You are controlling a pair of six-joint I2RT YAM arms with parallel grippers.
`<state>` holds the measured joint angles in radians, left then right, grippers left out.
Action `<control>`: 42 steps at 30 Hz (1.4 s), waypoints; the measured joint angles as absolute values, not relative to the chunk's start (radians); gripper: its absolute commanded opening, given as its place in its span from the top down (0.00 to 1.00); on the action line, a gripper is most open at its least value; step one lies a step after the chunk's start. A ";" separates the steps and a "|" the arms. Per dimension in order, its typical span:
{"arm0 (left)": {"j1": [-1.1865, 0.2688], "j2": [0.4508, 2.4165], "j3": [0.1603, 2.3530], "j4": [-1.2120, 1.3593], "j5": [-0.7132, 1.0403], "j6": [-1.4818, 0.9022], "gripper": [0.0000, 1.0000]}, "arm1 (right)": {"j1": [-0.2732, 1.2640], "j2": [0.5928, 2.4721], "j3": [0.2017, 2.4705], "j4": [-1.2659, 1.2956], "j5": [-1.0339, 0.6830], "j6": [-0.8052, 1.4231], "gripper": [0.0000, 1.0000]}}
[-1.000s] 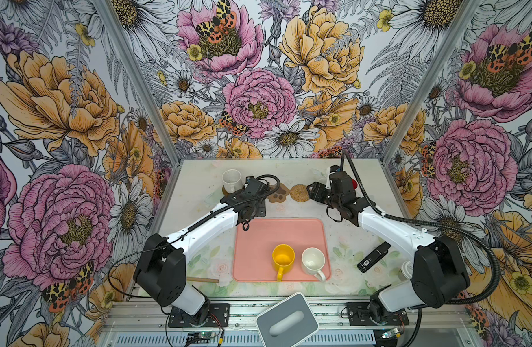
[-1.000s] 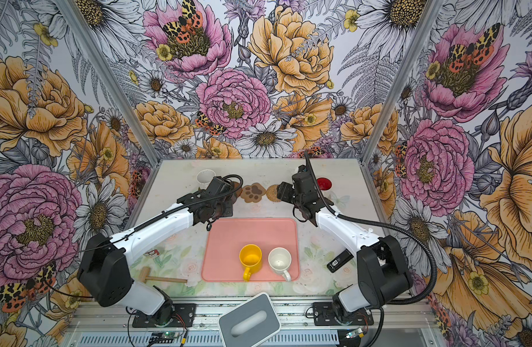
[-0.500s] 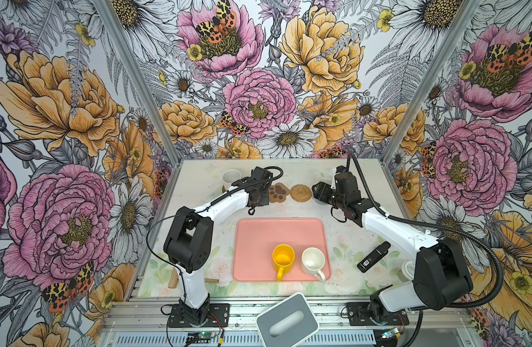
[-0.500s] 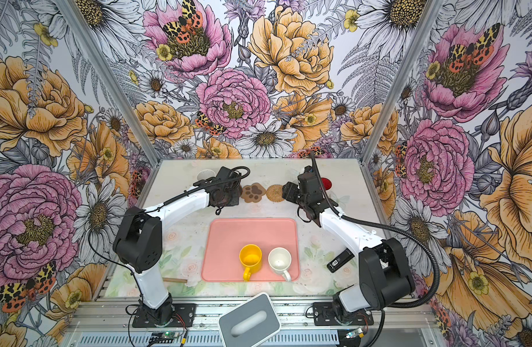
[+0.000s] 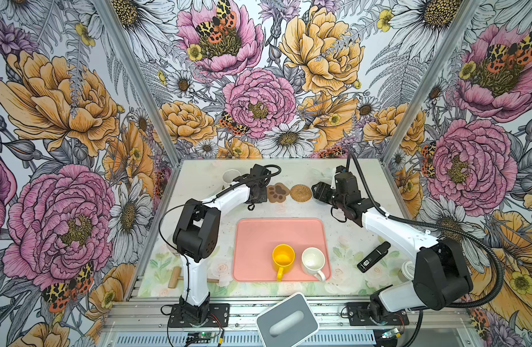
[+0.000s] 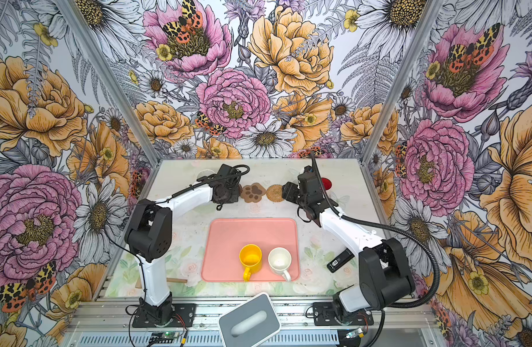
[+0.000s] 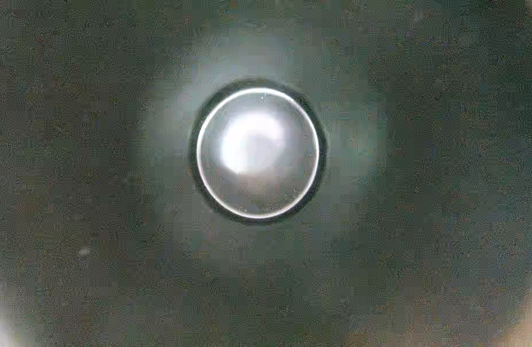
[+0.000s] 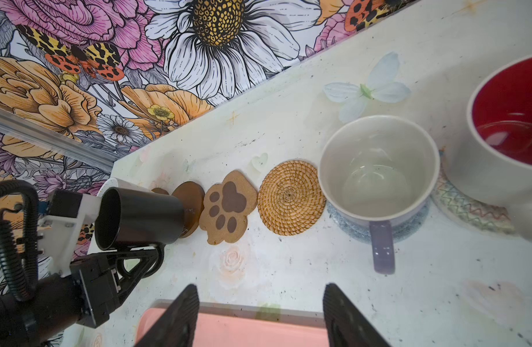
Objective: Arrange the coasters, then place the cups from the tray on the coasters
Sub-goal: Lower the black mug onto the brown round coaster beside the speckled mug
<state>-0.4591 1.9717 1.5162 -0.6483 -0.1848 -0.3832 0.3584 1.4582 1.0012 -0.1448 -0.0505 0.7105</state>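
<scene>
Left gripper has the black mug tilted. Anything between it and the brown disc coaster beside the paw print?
Nothing visible. In the right wrist view the tilted black mug has its base at the brown disc coaster, whose visible surface is bare; the paw-print coaster lies beside it, not between.

Both arms pair glossy white tubular links with boxy matt-black joint housings. A thin black cable [image 5: 276, 166] loops over the left arm [image 5: 231, 196]; a thick black corrugated hose [image 5: 500, 270] trails from the right arm [image 5: 394, 231]. Each stands on a black bolted base plate [image 5: 221, 314]. The right gripper [image 8: 260, 290] has black fingers [image 8: 183, 309] with ribbed pads.
</scene>
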 measured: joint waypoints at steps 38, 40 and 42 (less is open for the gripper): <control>-0.409 2.084 1.590 -0.646 -0.173 -0.363 1.00 | 0.345 1.470 1.001 -0.144 -0.062 0.710 0.32; -0.409 2.084 1.590 -0.646 -0.173 -0.363 1.00 | 0.345 1.470 1.001 -0.145 -0.062 0.710 0.32; -0.409 2.084 1.590 -0.646 -0.171 -0.363 1.00 | 0.345 1.470 1.001 -0.144 -0.062 0.710 0.32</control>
<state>-0.4088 2.0838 1.5898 -0.6460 -0.1707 -0.3626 0.3454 1.4704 1.0012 -0.1444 -0.0624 0.7105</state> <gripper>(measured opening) 0.180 0.677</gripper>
